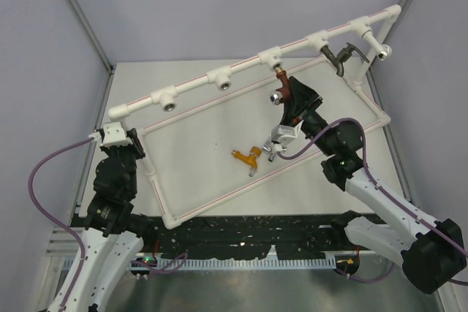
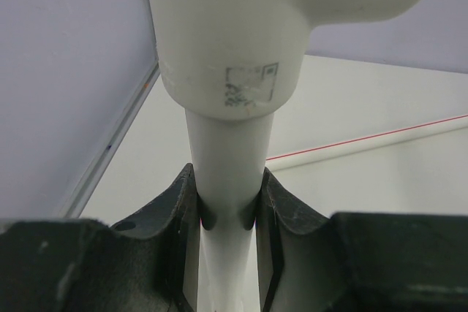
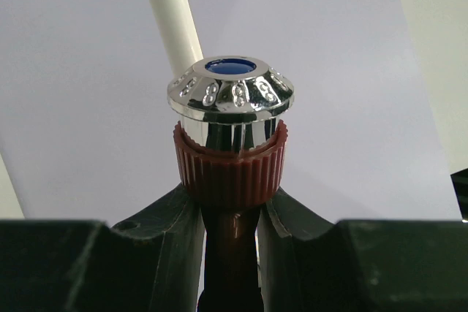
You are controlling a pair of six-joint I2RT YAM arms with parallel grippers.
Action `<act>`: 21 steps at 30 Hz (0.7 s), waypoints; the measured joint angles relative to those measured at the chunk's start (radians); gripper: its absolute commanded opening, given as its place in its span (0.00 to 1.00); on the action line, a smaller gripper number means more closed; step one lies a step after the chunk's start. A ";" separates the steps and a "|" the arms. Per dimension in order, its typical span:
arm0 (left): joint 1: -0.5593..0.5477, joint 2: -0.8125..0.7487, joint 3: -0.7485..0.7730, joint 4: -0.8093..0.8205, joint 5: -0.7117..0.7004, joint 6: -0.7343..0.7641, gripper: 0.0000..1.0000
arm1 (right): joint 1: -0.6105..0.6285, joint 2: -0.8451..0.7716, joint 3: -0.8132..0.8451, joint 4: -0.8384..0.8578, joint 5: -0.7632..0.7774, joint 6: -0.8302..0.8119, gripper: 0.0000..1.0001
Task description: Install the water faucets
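Jaws of right gripper (image 3: 230, 217) pinched on dark stem of red-brown faucet (image 3: 231, 166), just below its ribbed collar. Chrome cap w/ blue centre faces wrist cam. Top view: faucet's threaded end sits up at mouth of middle socket (image 1: 268, 56) on raised top rail; can't tell if threads have caught. Left gripper (image 2: 229, 206) clamped round upright leg of pipe frame (image 2: 227, 137) under its corner elbow, so frame looks braced.

To do this step well, IMO: line stem axis up w/ socket bore before any turn, push in lightly, then rotate wrist in short turns, regripping btwn. Cross-threading is main risk if faucet goes in tilted. Left hold shd be firm vs the twist.

Orange faucet (image 1: 247, 156) lies on table (image 1: 190, 137), well apart from sockets, not yet fitted.
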 measured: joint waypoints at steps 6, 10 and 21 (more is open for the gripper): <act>0.007 0.002 0.000 0.000 0.008 0.006 0.00 | 0.001 0.026 0.051 -0.047 0.002 -0.092 0.05; 0.011 0.002 0.000 0.000 0.016 0.008 0.00 | 0.001 0.053 0.056 -0.056 0.011 -0.122 0.05; 0.013 0.001 0.000 0.000 0.021 0.009 0.00 | 0.005 0.109 0.056 -0.024 0.063 -0.151 0.05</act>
